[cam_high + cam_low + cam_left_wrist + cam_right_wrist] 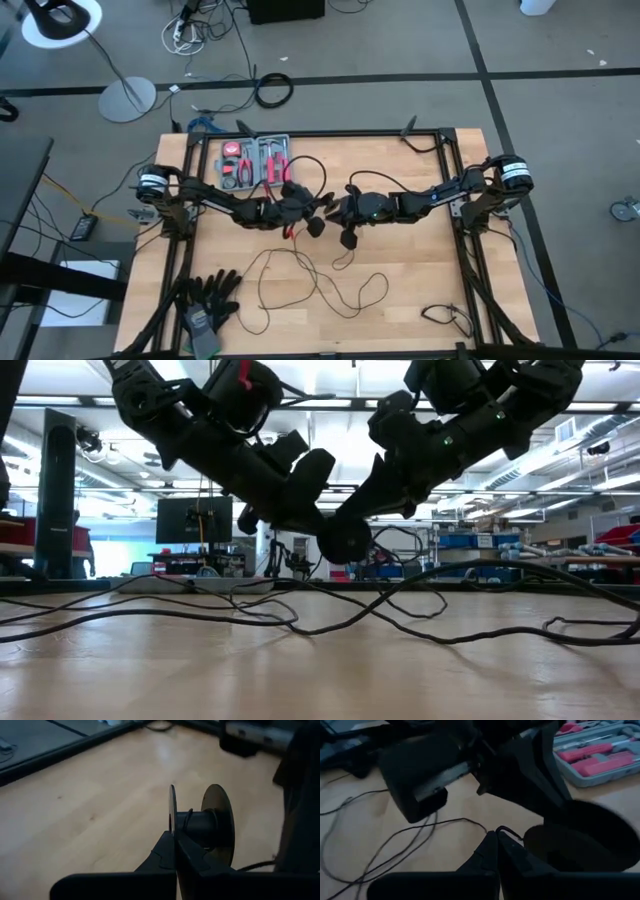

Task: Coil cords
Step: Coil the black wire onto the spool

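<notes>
The cord [300, 282] is a thin black wire lying in loose loops on the wooden table's near half; it also crosses the low view [300, 610]. My two arms meet above the table's middle. There my left gripper [308, 213] is shut on a small black spool [200, 822], two round discs joined by a hub, also in the right wrist view [580, 845]. My right gripper [336, 216] is shut right beside it, with a strand of the cord [445, 822] running up to its fingertips [496, 840]. My left gripper pinches the rim of the spool's nearer disc [172, 827] between its two fingertips, which come at it slanting down from the table's left. The spool hangs clear of the table with its discs on edge. My right gripper is shut on the cord where a small bend [499, 829] meets its fingertips, coming slanting down from the table's right. The strand runs slack from there to the table. The fingertips hide the exact place of contact.
A grey tool case [255, 160] with red-handled tools lies at the far left. Black gloves [210, 297] lie at the near left corner. A short black cable [445, 318] lies near the right front, and another cable [420, 142] at the far right.
</notes>
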`<state>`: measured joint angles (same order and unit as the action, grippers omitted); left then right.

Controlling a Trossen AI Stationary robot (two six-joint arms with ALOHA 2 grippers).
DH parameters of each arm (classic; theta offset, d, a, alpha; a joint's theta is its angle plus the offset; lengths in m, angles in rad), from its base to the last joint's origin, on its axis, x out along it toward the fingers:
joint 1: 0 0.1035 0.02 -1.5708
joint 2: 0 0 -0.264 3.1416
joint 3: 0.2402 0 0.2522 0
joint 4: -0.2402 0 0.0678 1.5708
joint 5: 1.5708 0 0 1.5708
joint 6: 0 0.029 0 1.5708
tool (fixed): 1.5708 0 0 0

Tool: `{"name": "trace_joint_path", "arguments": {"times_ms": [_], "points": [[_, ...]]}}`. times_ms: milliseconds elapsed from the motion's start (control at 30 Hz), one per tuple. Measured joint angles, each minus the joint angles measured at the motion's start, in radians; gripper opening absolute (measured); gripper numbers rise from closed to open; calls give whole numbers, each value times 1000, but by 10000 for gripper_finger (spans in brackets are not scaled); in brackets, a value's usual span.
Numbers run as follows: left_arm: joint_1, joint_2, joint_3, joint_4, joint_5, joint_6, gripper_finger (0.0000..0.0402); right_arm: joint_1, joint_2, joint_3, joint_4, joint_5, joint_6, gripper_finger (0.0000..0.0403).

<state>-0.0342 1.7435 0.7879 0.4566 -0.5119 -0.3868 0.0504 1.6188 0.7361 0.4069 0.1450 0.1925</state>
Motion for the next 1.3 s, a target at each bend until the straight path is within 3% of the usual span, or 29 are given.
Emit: {"name": "trace_joint_path", "arguments": {"times_ms": [133, 367, 633, 800, 1000, 1300], "points": [[0, 0, 0, -29, 17, 32, 0, -17, 0, 0, 8, -66, 25, 0], [0, 0, 0, -62, 36, 94, 0, -28, 0, 0, 8, -79, 40, 0], [-1, -5, 0, -159, 58, 93, 0, -34, -25, 0, -65, -53, 55, 0], [0, -46, -1, -177, 75, 96, 0, -39, -42, 0, -208, 43, 96, 0], [-9, -117, -1, -202, 87, 103, 0, -39, -45, 1, -244, 78, 101, 1], [-14, -129, -1, -161, 164, 68, 0, -39, -34, -2, -268, 75, 96, 51]]}}
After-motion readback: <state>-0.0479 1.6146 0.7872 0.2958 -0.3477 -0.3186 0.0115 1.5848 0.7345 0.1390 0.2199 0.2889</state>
